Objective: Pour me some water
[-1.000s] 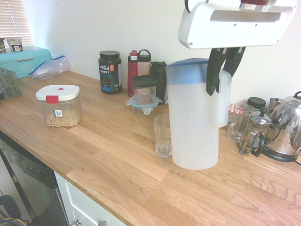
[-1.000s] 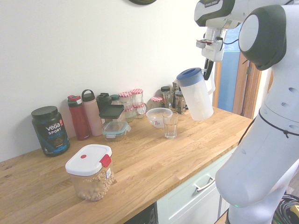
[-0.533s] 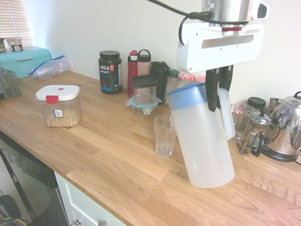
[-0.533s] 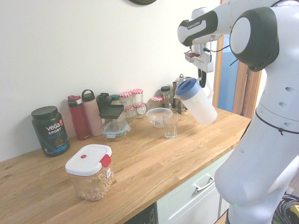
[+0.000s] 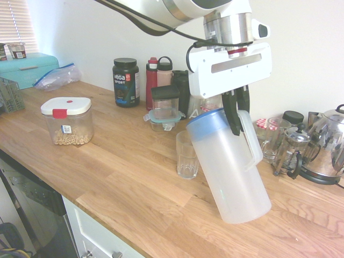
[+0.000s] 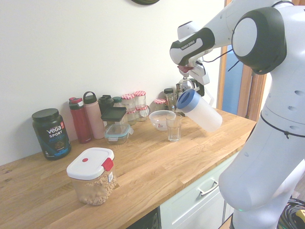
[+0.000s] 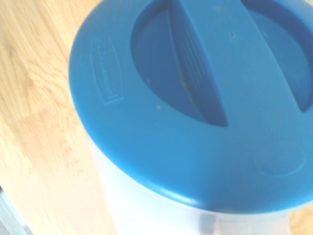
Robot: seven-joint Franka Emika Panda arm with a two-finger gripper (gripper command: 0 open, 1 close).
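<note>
The tall frosted-white plastic jug with a blue lid [image 5: 228, 164] hangs in the air over the wooden table [image 5: 123, 183], tilted so that its lid end leans toward the clear ribbed drinking glass [image 5: 186, 155] and its base swings out toward the table's front edge; the water cannot be made out through its cloudy wall. The gripper [image 5: 236, 107] is clamped tight on the top of the jug's side handle, its dark fingers closed around it just beside the lid. In the first exterior view the jug's lid edge stands close to the glass rim, slightly above it — whether they touch I cannot tell. Open wood lies in front of the glass and the jug, running to the front edge of the table, and a broad bare stretch separates the glass from the clear square tub with a white lid and red clip [image 5: 67, 121]. Behind, the room is tight: a black supplement tub [image 5: 126, 81], a red bottle [image 5: 151, 80], a pink bottle [image 5: 164, 72] and a stack of lidded food boxes [image 5: 164, 110] line the wall, and a glass French press [image 5: 292, 150] and a steel kettle [image 5: 327, 145] crowd the far side. Since a second ago the jug has gone from upright to clearly tipped — it has dropped lower and shifted nearer the glass.
</note>
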